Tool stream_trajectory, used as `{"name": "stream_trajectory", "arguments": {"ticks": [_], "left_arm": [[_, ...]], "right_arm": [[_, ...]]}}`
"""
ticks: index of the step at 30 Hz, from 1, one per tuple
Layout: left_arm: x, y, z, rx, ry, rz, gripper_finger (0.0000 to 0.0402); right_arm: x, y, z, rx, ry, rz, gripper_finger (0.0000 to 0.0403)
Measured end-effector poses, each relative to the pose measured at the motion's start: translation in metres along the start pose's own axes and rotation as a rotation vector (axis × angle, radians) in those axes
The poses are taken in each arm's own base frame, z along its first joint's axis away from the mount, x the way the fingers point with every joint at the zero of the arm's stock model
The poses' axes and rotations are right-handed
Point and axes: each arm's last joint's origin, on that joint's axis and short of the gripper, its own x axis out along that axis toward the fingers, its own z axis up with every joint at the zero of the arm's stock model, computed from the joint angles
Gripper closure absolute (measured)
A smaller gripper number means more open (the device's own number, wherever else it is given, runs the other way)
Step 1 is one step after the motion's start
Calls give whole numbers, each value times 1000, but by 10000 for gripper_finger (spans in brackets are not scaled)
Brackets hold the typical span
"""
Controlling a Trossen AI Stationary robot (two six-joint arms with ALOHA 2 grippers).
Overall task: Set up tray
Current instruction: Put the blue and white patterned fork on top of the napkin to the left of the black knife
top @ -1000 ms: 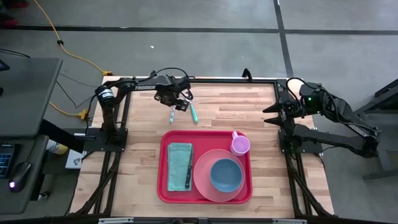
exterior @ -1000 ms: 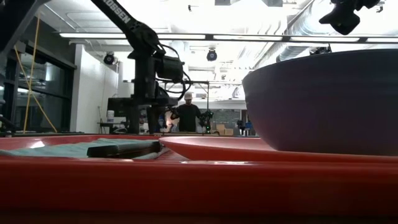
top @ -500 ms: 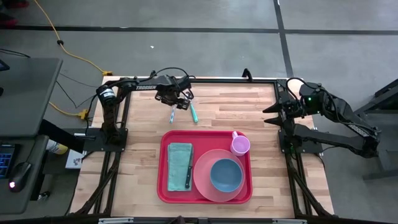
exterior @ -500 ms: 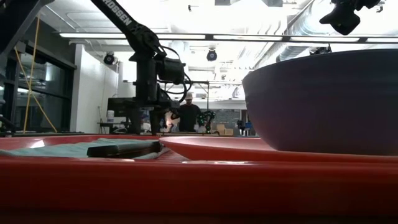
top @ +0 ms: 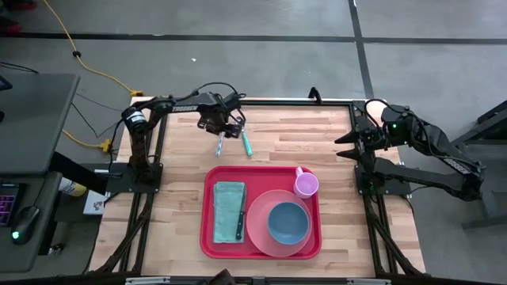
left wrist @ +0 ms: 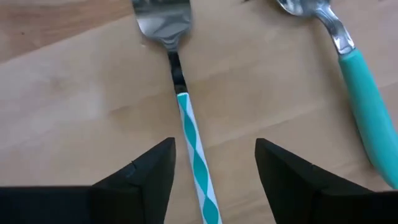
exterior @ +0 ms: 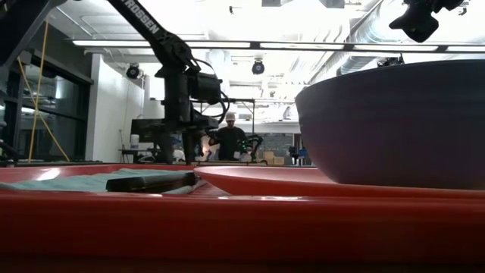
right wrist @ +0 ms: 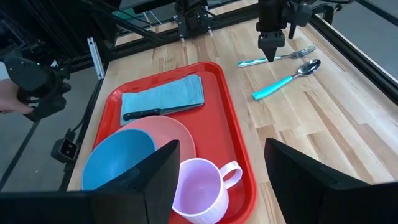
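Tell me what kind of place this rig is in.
Likely a robotics lab or workshop: bare grey concrete floor with a yellow cable, exposed ceiling ducts, and a person standing among equipment behind the wooden table.

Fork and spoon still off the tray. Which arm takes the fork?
Left. Its claw hangs open right over the fork handle, spoon beside it. The right claw is parked at the table's far side, beyond the tray.

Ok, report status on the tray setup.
Left gripper open, straddling fork handle. Right gripper open, parked at table's side. Tray lacks fork and spoon. Nothing blocking.
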Motion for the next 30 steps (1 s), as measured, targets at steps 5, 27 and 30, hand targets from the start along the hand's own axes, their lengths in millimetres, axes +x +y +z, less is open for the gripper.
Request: {"name": "stream_trajectory", "arguments": {"ticks": [5,27,30], "left_arm": [[0,0,0,23,8,-9,175],[0,-6,-10,53,59,-3,182],[0,-8,-12,58,62,-2,186]], "right_arm": [[0,0,0,-12,-1,0,190],[0,0,0,-16,-1,0,190],[0,0,0,-19,-1,0,190]]}}
